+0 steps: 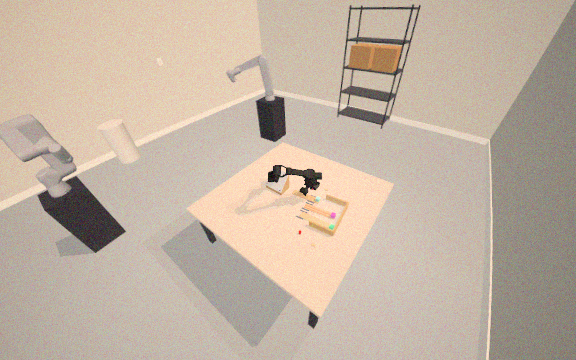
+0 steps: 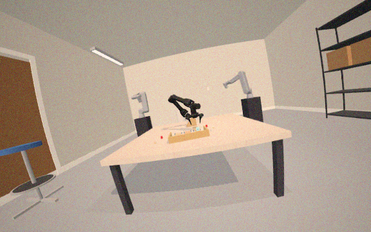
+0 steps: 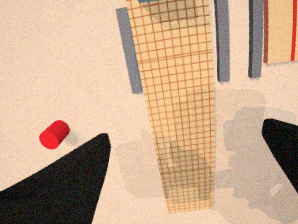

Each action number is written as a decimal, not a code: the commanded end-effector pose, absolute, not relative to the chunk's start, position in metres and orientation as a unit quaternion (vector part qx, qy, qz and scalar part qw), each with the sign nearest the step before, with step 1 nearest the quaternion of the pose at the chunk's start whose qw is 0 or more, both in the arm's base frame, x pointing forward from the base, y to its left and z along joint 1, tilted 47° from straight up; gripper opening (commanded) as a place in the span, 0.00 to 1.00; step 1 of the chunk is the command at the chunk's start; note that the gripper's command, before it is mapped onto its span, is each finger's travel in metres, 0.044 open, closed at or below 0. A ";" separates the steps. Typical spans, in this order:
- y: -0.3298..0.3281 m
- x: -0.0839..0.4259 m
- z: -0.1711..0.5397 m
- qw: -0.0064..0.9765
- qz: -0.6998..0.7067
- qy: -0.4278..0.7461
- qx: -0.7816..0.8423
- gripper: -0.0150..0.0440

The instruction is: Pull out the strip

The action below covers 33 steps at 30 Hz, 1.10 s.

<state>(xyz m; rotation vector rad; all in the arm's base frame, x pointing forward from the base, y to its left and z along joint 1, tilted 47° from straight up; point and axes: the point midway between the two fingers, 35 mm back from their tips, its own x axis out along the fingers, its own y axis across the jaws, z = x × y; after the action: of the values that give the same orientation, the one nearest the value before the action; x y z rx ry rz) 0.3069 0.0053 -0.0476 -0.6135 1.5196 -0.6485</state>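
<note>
While the black gripper (image 1: 310, 190) (image 2: 196, 123) (image 3: 186, 133) stands with its fingers wide apart and nothing between them, the task appears at its approach stage. The teal cube (image 1: 317, 199) (image 2: 198, 129), magenta cube (image 1: 333, 215) and bright-green cube (image 1: 331, 227) lie at the strips' tray ends; which is labelled cannot be told. Extraction and lifting apparently remain.

In the wrist view, a flat, pale-yellow strip with a brown grid (image 3: 180, 100) runs from 12 to 6 o'clock, its free end between the fingers; it is the probable target. Straight, matt grey rails (image 3: 223, 40) flank it. A smooth red cylinder (image 3: 54, 134) lies toward 9 o'clock. The low-walled, wood-coloured tray (image 1: 342, 218) (image 2: 189, 136) rests on the pale desk (image 1: 278, 260) (image 2: 237, 138).
</note>
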 end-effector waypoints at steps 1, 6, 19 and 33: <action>0.007 0.322 -0.046 0.638 -0.283 0.664 -0.270 1.00; 0.009 0.340 -0.046 0.638 -0.283 0.663 -0.269 1.00; 0.015 0.387 -0.045 0.639 -0.284 0.662 -0.269 1.00; 0.006 0.399 -0.053 0.639 -0.284 0.662 -0.269 0.68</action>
<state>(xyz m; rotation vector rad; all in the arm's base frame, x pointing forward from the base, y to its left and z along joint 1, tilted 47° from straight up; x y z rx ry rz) 0.3993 0.0096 -0.0501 -0.6075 1.5108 -0.6486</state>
